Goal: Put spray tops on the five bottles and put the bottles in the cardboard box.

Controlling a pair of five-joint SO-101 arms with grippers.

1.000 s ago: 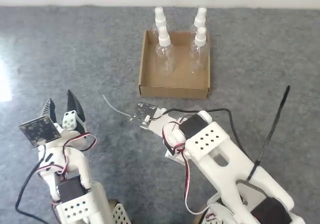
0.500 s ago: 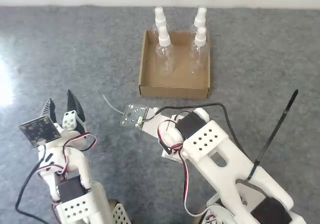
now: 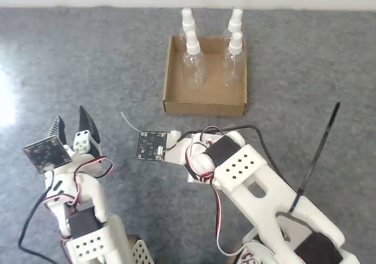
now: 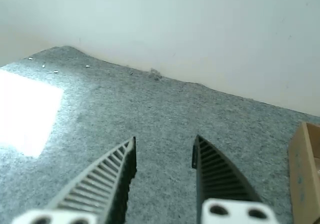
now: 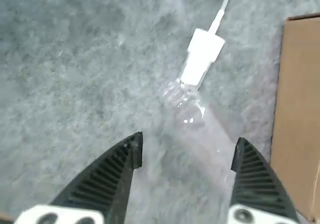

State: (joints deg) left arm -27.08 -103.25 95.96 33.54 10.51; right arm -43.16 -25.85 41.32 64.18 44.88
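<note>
Bottle number five (image 5: pixel 192 109), clear plastic, lies on its side on the grey worktop (image 3: pixel 88 58), near the front wall of the cardboard box (image 3: pixel 202 107). A white spray top (image 5: pixel 202 58) sits at the bottle's neck. A thin tube (image 3: pixel 130 124) runs out from the top, pointing away from the bottle. Whether the top is screwed on cannot be determined.

Right hand (image 5: pixel 189 138): positioned over the body of the lying bottle, jaws spread wide with one on each side of it. It grips nothing.

Left hand (image 3: pixel 70 116): raised at the left side of the worktop, well apart from box and bottle. Jaws are parted and nothing is between them.

Four other bottles (image 3: pixel 194 61) stand upright with white tops fitted. The front pair stands inside the box. The rear pair shows at the far wall; inside or just behind it cannot be determined.
</note>
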